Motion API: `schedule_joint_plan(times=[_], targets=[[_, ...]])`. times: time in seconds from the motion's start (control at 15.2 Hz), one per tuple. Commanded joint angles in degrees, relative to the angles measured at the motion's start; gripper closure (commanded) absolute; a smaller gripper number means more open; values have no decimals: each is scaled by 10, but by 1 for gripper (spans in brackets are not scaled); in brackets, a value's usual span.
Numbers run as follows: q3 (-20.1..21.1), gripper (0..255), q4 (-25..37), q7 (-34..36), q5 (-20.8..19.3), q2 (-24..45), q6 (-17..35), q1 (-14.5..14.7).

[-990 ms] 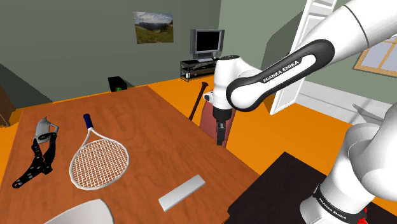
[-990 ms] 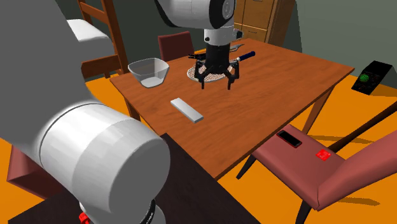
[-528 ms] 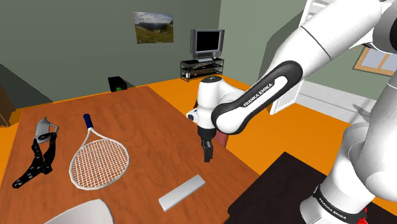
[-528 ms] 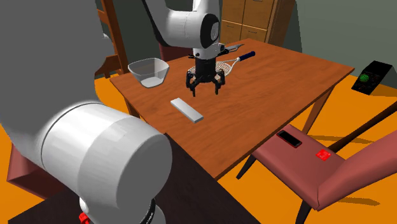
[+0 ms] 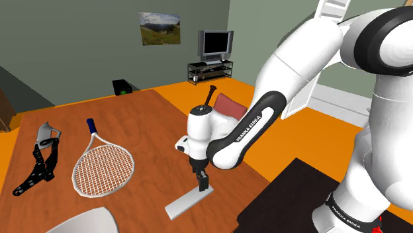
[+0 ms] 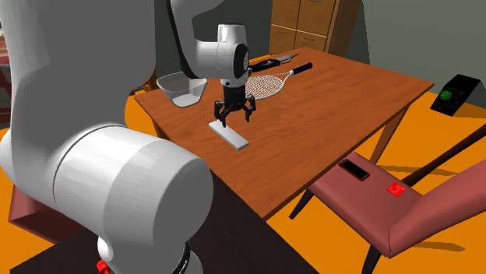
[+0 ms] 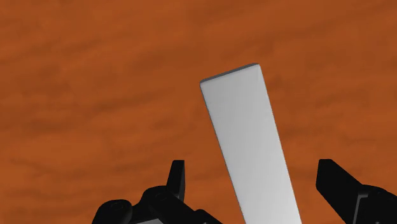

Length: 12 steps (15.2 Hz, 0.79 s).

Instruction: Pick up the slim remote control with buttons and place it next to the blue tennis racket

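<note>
wrist view | gripper point(image 7: 252, 167) spread astride pale grey remote point(image 7: 242, 114) | brown wooden table point(image 7: 95, 76)

Looks down over a brown wooden table point(image 5: 159, 132). Finds the black hand point(image 5: 202, 186) pointing straight down over the right end of a flat, plain grey remote point(image 5: 182, 205) near the table's close edge; cannot tell whether touching. Places a racket point(image 5: 102, 165) with white frame and blue grip well apart to the left, head nearer than handle. Sets a black-and-grey bracket-like object point(image 5: 40, 159) just beside it, further left. Catches a pale bowl rim point(image 5: 79, 222) at the bottom edge.
</note>
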Motion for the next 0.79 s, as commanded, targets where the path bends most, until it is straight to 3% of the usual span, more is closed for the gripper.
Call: schedule_joint_plan(times=[0.0,0.13,0.73], targets=[[5,0,15,-7,-14,30,16,11],[8,0,34,-10,-31,63,32,26],[-9,0,50,2,-50,124,76,40]])
